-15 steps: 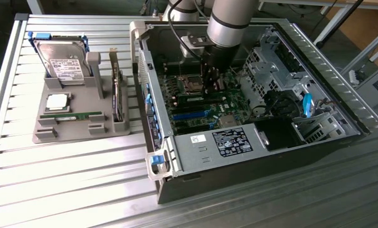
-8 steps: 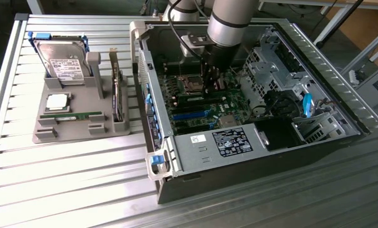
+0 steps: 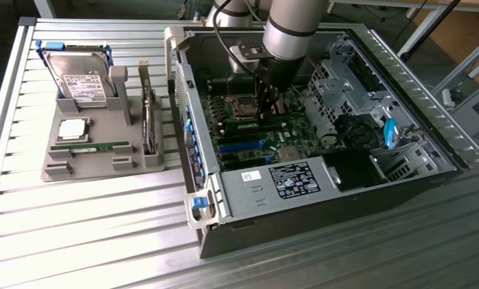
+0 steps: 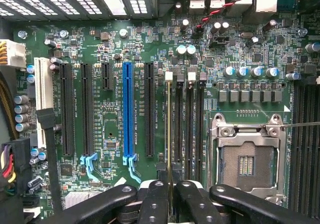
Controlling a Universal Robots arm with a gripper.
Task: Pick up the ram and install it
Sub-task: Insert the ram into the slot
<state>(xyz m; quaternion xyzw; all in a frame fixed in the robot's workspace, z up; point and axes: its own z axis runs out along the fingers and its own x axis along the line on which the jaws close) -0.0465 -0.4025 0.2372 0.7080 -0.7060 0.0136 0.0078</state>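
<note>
The arm reaches down into the open case (image 3: 432, 144), its gripper (image 4: 170, 204) low over the board (image 4: 115, 44) with the fingers (image 4: 155, 201) drawn close together, clamped on the ram (image 4: 168, 129). The ram stands on edge in the slot beside the empty socket (image 4: 247, 159), seen as a thin strip running up from between the fingertips. On the exterior view's left, a grey tray (image 3: 95, 165) holds a drive (image 3: 83, 81), a chip (image 3: 73, 128) and another green stick (image 3: 91, 146).

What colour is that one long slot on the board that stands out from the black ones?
Bright blue. The long slot shows best in the wrist view.
</note>
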